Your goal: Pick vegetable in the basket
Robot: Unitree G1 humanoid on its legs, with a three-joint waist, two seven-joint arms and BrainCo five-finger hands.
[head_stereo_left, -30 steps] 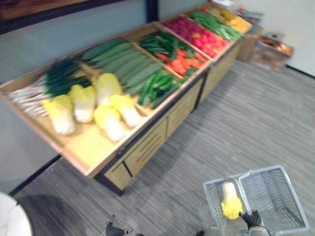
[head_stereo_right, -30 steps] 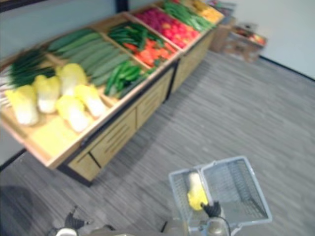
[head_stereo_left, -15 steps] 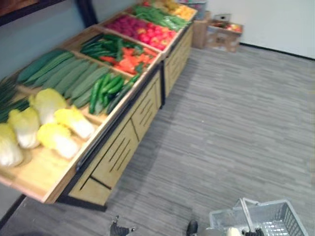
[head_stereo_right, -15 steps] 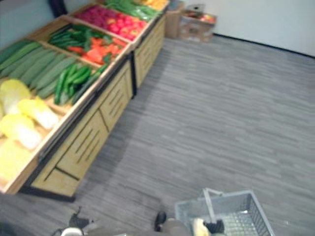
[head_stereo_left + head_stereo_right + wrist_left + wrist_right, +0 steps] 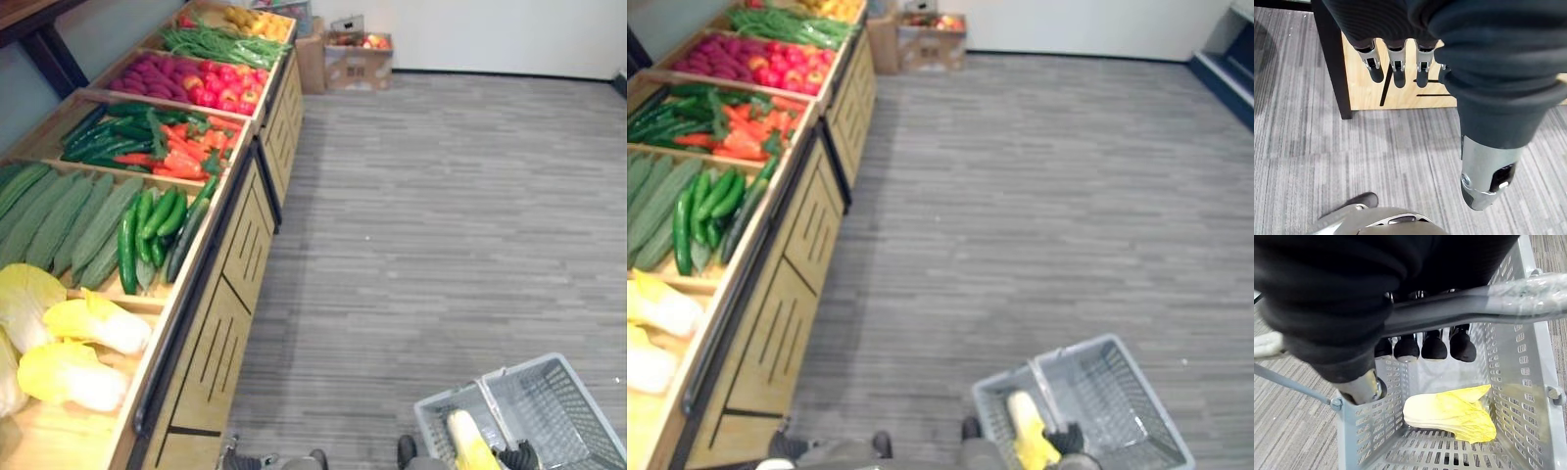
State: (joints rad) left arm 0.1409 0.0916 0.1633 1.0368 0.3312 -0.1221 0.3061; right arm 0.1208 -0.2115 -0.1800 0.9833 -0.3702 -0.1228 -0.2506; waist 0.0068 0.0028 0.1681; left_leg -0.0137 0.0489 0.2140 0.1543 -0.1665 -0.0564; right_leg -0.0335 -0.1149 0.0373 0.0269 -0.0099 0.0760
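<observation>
The display surface is running along 9 o'clock. The basket is hanging at 5 o'clock, with the cabbage lying inside. The right hand is clenching its fingers round the handle; the left hand is hanging with fingers released. Carrying step: the next pick likely calls for approaching the surface.

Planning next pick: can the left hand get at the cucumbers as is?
Probably not yet. The left hand hangs low, fingers straight, facing the stand's wooden front; the cucumbers lie uncovered up on top. The arm would have to lift first.
</observation>
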